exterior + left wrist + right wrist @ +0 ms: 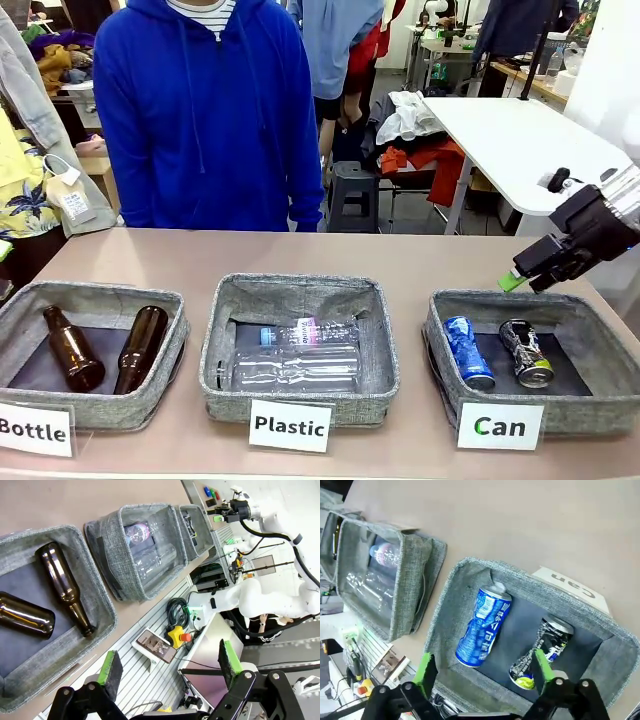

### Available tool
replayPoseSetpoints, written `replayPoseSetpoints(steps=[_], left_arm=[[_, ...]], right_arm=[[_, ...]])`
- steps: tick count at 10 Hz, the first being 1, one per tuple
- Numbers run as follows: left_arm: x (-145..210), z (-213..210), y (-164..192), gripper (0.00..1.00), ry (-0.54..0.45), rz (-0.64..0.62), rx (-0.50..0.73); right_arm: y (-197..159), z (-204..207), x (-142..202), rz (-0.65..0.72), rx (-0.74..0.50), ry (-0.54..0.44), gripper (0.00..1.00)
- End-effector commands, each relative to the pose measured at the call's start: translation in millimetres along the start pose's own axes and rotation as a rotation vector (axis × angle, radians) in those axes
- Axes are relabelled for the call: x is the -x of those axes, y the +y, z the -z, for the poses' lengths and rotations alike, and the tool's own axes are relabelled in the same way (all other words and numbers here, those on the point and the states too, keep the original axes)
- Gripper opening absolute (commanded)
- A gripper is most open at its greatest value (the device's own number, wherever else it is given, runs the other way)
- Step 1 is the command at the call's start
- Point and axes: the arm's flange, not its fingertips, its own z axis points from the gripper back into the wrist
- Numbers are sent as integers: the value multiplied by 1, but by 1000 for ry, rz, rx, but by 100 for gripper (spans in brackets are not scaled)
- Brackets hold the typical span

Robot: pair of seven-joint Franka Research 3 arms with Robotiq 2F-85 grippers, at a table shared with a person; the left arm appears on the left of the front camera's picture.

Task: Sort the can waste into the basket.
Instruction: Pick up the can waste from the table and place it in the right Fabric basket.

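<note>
Both small metal drink cans lay side by side in the square grey fabric basket [445, 345] behind the white "Can" card, at the lower right of the front view: the blue can with white print [468, 352] on the left, the dented black and silver can [526, 352] to its right, apart from one another. My right hand [530, 270] hovered above the basket's far rim at the right edge of that frame, fingers spread and holding nothing. In its own wrist view the blue can sat between my green pads [426, 670], the black one partly behind the right pad. My left hand [170, 667] was spread and empty too, off the near edge of the desk [400, 260]. By my judgement the sorting was done; the careful move was to lift straight up, clear of the fabric rim, without snagging it.
</note>
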Motion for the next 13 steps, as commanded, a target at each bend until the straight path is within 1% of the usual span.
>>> replayPoseSetpoints(steps=[1,2,3,4,5,6,7,8,9,10,13], left_arm=[[0,-1,-2,100,11,-18,-8],[0,-1,-2,100,11,-18,-8],[0,-1,-2,100,11,-18,-8],[0,-1,-2,100,11,-18,-8],[0,-1,-2,100,11,-18,-8],[0,-1,-2,100,11,-18,-8],[0,-1,-2,100,11,-18,-8],[0,-1,-2,100,11,-18,-8],[0,-1,-2,100,11,-18,-8],[0,-1,-2,100,11,-18,-8],[0,-1,-2,100,11,-18,-8]], right_arm=[[-1,4,-2,69,-64,-7,100],[-3,4,0,132,-95,-10,100],[-5,0,4,170,-152,-53,100],[-7,-6,7,181,-338,-76,100],[-13,-15,13,153,-505,-129,100],[-26,-25,22,192,-621,-152,100],[-38,-31,38,200,-702,-156,100],[-44,-33,52,150,-735,-154,100],[-43,-32,59,141,-703,-157,100],[-27,-37,44,177,-683,-164,100],[-27,-37,44,177,-683,-164,100]])
